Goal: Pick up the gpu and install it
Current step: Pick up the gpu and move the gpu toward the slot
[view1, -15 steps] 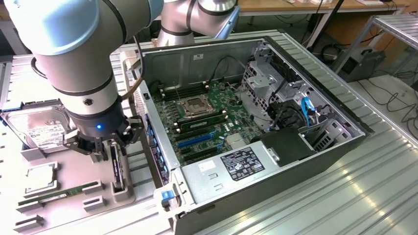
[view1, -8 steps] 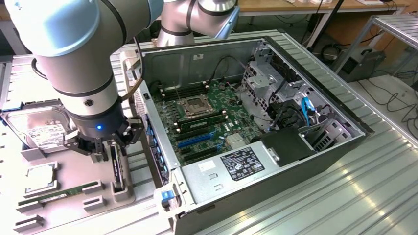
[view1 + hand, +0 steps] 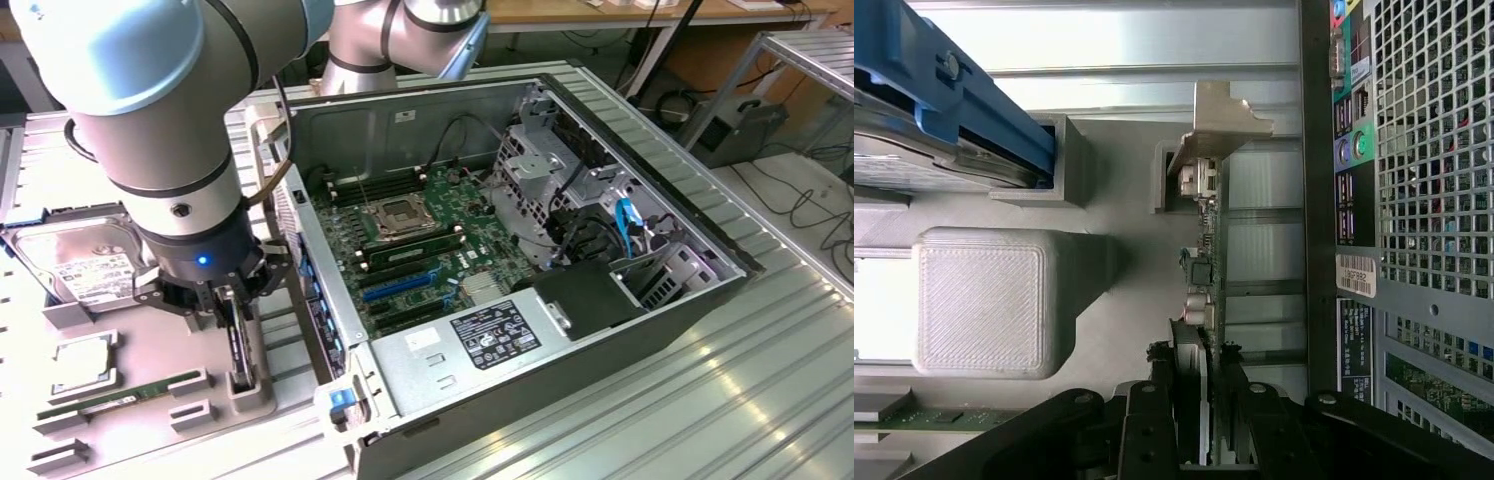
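The gpu (image 3: 242, 352) is a thin black card standing on edge in a slot of the grey holder tray (image 3: 147, 425), at the exterior view's left of the open computer case (image 3: 627, 300). My gripper (image 3: 232, 308) is lowered straight onto its upper edge. In the wrist view the gpu (image 3: 1209, 250) runs away from the camera, with its silver bracket (image 3: 1222, 122) at the far end. The gripper (image 3: 1206, 365) has a black finger (image 3: 1188, 400) on each face of the card, pressed close against it.
A silver hard drive (image 3: 83, 262), a square processor (image 3: 80, 362) and a green memory stick (image 3: 120, 396) lie on the same tray. The case's motherboard (image 3: 414, 250) faces up. The case's rear grille (image 3: 1434, 150) stands close beside the card, and a blue-railed drive (image 3: 944, 110) sits opposite.
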`<state>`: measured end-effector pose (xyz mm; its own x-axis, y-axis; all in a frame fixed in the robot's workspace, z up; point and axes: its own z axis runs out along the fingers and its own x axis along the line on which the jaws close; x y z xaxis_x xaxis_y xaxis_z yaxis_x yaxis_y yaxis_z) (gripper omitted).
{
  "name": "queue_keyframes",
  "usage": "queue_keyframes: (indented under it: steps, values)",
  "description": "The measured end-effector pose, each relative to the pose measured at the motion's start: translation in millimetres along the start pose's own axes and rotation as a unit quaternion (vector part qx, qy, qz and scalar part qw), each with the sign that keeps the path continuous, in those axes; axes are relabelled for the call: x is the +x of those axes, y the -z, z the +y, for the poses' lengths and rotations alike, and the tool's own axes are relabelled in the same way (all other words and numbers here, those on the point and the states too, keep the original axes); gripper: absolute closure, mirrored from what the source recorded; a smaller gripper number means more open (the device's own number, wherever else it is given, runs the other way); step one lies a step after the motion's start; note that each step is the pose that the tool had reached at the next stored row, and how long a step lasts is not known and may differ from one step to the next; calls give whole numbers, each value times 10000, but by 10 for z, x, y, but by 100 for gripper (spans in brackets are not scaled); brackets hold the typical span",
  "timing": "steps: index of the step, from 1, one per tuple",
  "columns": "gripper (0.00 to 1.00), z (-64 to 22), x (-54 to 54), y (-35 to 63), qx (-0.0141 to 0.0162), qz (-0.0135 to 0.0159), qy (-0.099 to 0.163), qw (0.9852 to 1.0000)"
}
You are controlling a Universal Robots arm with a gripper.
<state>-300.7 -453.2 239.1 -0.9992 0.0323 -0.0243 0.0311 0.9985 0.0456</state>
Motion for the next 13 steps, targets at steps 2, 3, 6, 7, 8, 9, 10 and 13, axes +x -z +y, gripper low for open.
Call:
queue_keyframes:
  steps: [2,3,6,7,8,9,10,13]
  values:
    - [71,0,0,0,0,0,0,10000]
    - [71,0,0,0,0,0,0,10000]
    - [69,0,0,-1,-1,-1,0,10000]
    - [69,0,0,-1,-1,-1,0,10000]
    - [69,0,0,-1,-1,-1,0,10000]
    - [63,0,0,-1,-1,-1,0,10000]
    - [63,0,0,-1,-1,-1,0,10000]
    - [63,1,0,19,1,1,0,10000]
